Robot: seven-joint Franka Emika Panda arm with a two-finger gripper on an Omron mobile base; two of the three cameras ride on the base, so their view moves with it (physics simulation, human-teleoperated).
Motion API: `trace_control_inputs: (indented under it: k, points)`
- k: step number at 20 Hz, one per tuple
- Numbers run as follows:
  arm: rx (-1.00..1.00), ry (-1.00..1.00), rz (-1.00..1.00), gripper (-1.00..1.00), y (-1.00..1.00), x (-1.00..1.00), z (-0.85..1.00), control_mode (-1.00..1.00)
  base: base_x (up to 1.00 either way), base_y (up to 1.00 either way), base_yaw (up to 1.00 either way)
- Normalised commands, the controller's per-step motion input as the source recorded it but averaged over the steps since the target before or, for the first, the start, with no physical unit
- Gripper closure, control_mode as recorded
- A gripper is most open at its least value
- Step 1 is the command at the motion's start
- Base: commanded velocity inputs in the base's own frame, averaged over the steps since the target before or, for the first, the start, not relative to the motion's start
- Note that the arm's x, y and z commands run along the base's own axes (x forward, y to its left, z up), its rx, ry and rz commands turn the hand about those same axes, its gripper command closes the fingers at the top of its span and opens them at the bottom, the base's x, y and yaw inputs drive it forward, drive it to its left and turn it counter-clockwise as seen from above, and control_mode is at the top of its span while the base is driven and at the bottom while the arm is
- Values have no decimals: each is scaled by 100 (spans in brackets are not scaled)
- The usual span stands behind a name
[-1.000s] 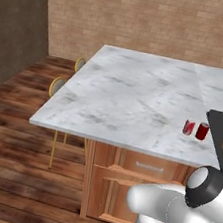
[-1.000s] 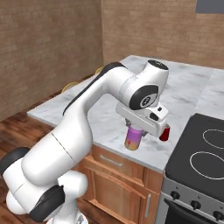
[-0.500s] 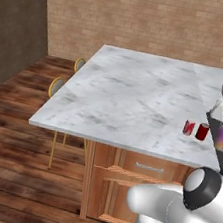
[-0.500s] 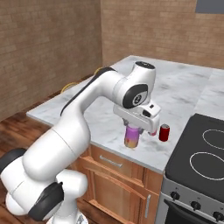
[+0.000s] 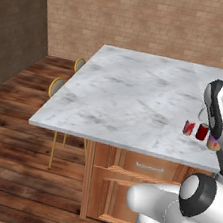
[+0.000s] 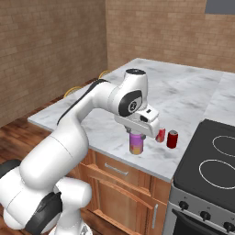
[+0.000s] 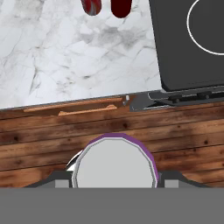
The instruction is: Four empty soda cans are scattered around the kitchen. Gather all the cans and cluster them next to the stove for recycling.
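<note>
My gripper [image 6: 137,134] is shut on a pink-purple soda can [image 6: 137,144] with a yellowish base, holding it upright by its top near the front edge of the marble counter [image 6: 183,94]. In the hand view the can's grey top [image 7: 114,165] sits between my fingertips. Two red soda cans [image 6: 160,135] [image 6: 172,139] stand side by side on the counter just right of the held can, close to the stove [image 6: 215,160]. The left base view shows the same red cans [image 5: 189,127] [image 5: 202,131] with the held can [image 5: 212,145] to their right. The stove's black glass [image 7: 188,43] lies to the upper right in the hand view.
Wooden drawers [image 6: 114,172] front the island below the counter edge. Yellow-framed stools [image 5: 59,88] stand at the island's far-left side on the wood floor [image 5: 9,133]. Brick walls [image 5: 147,18] close the room behind.
The hand has shifted slightly left with the pink-purple can, and the arm's upper joints have swung. Both red cans now show beside it in the right base view.
</note>
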Motion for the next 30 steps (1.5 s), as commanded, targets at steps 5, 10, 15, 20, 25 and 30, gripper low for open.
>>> trace_control_inputs:
  k: [5,10,15,20,25,30]
  points:
    - [-2,0,0,100,0,25,0,-100,0,0,0]
    - [0,0,0,100,0,33,0,-100,0,0,0]
    - [0,0,0,100,-5,30,-11,-100,0,0,0]
    - [0,0,0,100,-1,32,-31,-100,0,0,0]
    - [0,-3,0,100,-3,26,-37,-100,0,0,0]
    - [0,-3,0,100,-1,25,-20,-100,0,0,0]
